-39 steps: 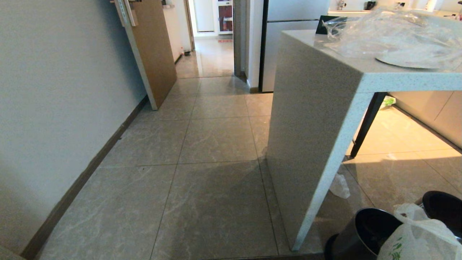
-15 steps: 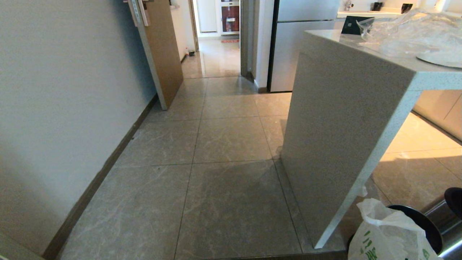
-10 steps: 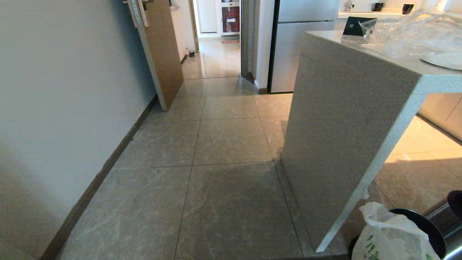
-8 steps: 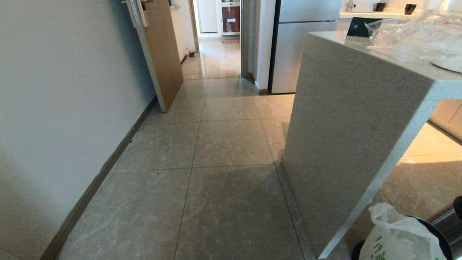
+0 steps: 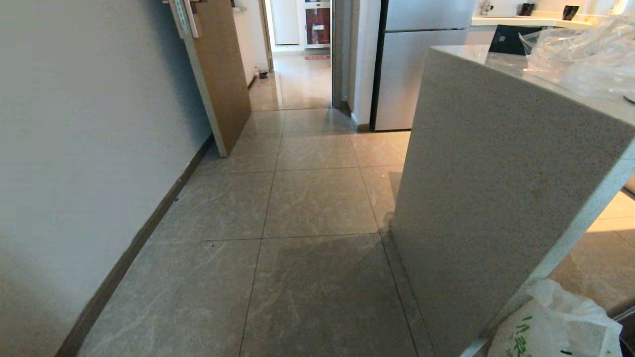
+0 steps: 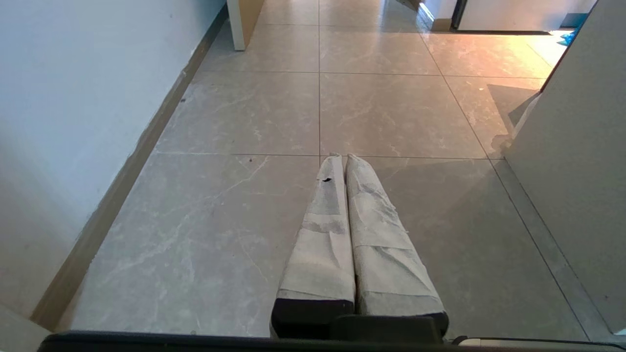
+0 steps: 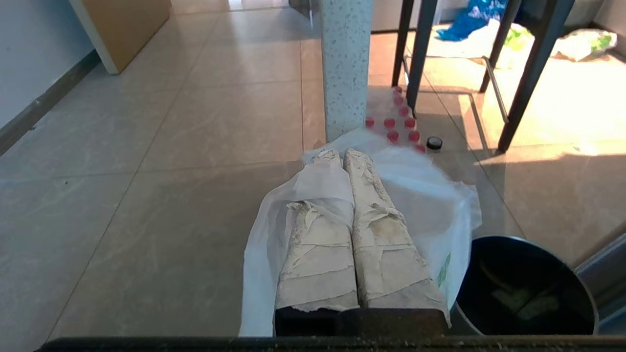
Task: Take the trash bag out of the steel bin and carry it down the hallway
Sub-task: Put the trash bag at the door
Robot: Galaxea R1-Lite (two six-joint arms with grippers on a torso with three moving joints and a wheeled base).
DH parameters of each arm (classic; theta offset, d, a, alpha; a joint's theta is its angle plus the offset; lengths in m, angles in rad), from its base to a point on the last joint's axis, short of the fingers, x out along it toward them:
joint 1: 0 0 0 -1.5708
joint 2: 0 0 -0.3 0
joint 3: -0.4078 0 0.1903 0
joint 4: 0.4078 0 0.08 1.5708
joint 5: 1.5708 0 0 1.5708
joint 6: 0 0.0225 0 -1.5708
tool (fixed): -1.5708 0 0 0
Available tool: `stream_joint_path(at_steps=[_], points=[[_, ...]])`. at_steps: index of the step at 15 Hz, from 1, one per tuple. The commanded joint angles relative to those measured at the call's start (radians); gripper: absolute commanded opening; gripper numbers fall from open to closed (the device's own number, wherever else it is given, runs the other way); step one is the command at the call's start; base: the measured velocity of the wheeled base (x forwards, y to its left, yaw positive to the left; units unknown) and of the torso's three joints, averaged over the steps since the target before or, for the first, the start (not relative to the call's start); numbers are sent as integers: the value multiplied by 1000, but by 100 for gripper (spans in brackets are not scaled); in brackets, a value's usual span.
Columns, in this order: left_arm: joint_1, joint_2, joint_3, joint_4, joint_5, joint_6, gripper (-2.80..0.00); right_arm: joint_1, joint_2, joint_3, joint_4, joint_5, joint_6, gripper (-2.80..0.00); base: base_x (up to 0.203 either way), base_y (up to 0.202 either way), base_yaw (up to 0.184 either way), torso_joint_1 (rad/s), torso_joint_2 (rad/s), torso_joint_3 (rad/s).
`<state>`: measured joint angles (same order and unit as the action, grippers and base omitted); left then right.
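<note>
Since the trash bag [image 7: 420, 195] is thin, limp plastic, it likely carries light but tears easily; the right end effector [image 7: 335, 155] is clenched on its bunched top, beside the steel bin [image 7: 523, 288].

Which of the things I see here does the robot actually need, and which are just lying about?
Needed:
- trash bag, draped over the right gripper
- steel bin
- hallway

Lying about:
- red-capped bottles
- blue bag
- fridge
- clear plastic on the counter
</note>
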<state>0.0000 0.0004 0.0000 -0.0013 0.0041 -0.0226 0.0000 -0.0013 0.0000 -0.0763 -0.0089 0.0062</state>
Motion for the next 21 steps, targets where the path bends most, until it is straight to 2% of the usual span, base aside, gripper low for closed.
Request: stream_joint_path(at_steps=[1, 7, 13, 21], points=[[0, 0, 2, 0, 0, -2, -280, 0, 0, 31, 0, -2, 0, -280, 0, 0, 0, 0, 0, 0], [0, 0, 2, 0, 0, -2, -280, 0, 0, 31, 0, -2, 0, -280, 9, 5, -3, 0, 0, 0], [0, 0, 0, 0, 0, -2, -280, 0, 0, 31, 0, -2, 0, -280, 175, 160, 2, 5, 3, 5], [0, 0, 0, 0, 0, -2, -280, 0, 0, 31, 0, -2, 0, -280, 3, 7, -1, 1, 1, 0]])
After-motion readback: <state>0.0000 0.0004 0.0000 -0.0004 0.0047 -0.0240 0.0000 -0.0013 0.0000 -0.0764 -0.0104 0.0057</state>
